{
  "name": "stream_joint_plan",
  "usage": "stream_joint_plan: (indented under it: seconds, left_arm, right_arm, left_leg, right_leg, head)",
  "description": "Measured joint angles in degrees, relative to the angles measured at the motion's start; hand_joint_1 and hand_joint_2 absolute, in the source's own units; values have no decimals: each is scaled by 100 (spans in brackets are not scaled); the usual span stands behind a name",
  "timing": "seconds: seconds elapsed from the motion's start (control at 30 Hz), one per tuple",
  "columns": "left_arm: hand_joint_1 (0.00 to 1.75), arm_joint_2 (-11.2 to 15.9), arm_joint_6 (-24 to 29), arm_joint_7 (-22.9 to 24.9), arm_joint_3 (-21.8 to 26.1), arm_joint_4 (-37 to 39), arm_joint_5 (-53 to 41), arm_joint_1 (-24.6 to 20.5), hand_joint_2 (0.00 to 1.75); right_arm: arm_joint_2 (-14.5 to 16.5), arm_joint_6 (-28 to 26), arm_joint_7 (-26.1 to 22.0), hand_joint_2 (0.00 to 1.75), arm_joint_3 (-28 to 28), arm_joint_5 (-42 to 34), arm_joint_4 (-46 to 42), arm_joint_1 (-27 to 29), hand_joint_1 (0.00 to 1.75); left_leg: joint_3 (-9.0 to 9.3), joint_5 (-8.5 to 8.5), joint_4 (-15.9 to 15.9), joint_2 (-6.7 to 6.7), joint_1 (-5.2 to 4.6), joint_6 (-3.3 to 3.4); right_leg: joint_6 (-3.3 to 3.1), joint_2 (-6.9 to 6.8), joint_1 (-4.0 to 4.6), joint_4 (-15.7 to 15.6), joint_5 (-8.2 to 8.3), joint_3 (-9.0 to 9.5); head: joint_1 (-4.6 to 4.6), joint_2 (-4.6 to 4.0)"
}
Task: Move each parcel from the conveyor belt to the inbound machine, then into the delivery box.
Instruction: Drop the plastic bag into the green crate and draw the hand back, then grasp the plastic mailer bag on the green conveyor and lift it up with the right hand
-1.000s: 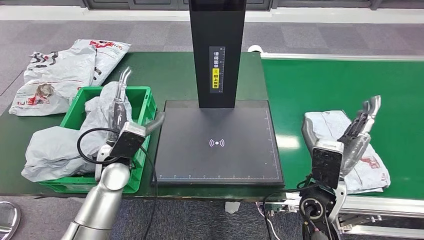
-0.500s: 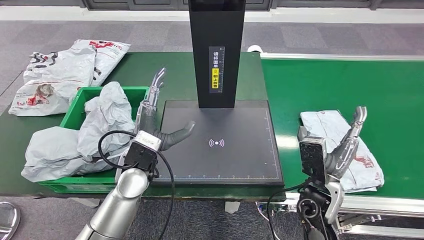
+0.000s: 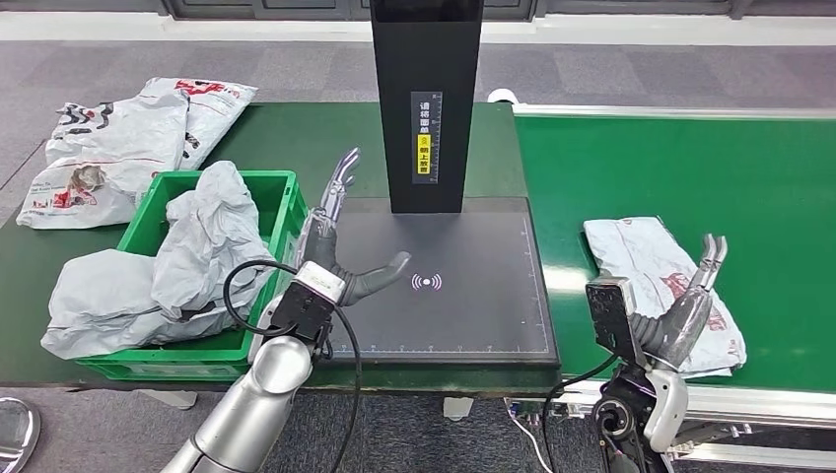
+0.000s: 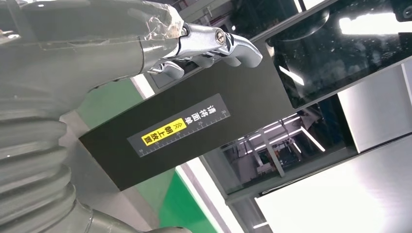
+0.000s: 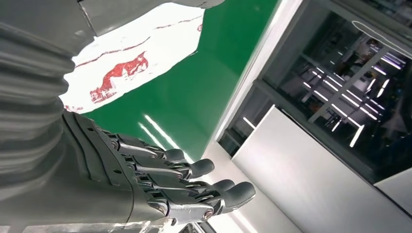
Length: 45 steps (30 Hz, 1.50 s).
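Nearest the body, the right hand [image 3: 685, 305] is seen low at the front edge of the conveyor belt [image 3: 680, 168], fingers spread and released, thumb side lying against the near end of the grey parcel [image 3: 661, 276]; nothing is gripped yet, and whether actual contact is made cannot be told. The parcel lies flat on the belt, well apart from the inbound machine's black scan plate [image 3: 434, 281]. The left hand [image 3: 340, 251] is held over the plate's left margin, fingers straight and apart, thumb pointed toward the wireless mark [image 3: 427, 282], empty. Just left of it sits the green delivery box [image 3: 158, 197], already stuffed with crumpled grey parcels [image 3: 202, 236] spilling over its near wall. Farther back, more bags [image 3: 128, 128] lie on the green table, and the machine's black column [image 3: 427, 99] stands at the rear of the plate. Judged step: pick-up of the belt parcel. It would be done best with the fingers slid under the slack film from the near edge and closed on a fold (the bag looks limp and likely to sag), then carried flat to the plate's centre, label up. The right wrist view adds the red print on the white parcel [image 5: 131, 63] and the slightly curled fingers [image 5: 194, 189] clear of it; the left wrist view gives the column's yellow label [image 4: 163, 133] close up.
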Motion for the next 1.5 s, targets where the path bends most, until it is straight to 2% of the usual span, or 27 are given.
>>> stream_joint_plan:
  seconds: [0.17, 0.43, 0.6, 0.9, 1.23, 1.5]
  left_arm:
    - [0, -31, -80, 27, -24, 66, 82, -2, 175]
    - [0, -40, -102, 42, -72, 109, 119, 4, 175]
    - [0, -40, -102, 50, -72, 108, 128, 6, 175]
    - [0, -40, -105, 57, -72, 108, 132, 7, 175]
    - [0, -21, -108, 57, -72, 107, 147, 22, 175]
    - [0, 12, -106, 54, -72, 104, 147, 45, 175]
  right_arm:
    - [0, -2, 480, 175, -195, 547, 168, 26, 0]
    - [-14, -2, 862, 175, -1027, 1219, 963, 39, 0]
    - [-38, -2, 802, 175, -1368, 1231, 1310, 24, 0]
    - [-70, -7, 932, 175, -1581, 1212, 1682, -50, 0]
    - [-344, -4, 1106, 175, -1875, 1190, 2732, -282, 0]
    - [-451, 344, 1048, 175, -1973, 993, 3240, -495, 0]
  left_leg:
    - [0, 0, 0, -1, 0, 0]
    - [-3, -3, 0, -6, -1, 4]
    - [-3, -3, 0, -5, -1, 4]
    - [-3, -2, 0, -5, -1, 4]
    - [-4, -3, 0, -5, -1, 5]
    - [-5, -3, -1, -2, -1, 4]
  right_leg:
    - [0, -1, -1, 0, 0, 1]
    - [1, -3, -2, 0, 0, 2]
    - [1, -3, -1, 0, 0, 1]
    - [1, -3, -2, 0, 0, 2]
    - [1, -3, -3, 0, 0, 2]
    - [1, -3, -1, 0, 0, 1]
  head:
    - [0, 0]
    - [0, -1]
    - [0, -1]
    - [0, 0]
    - [0, 1]
    - [0, 0]
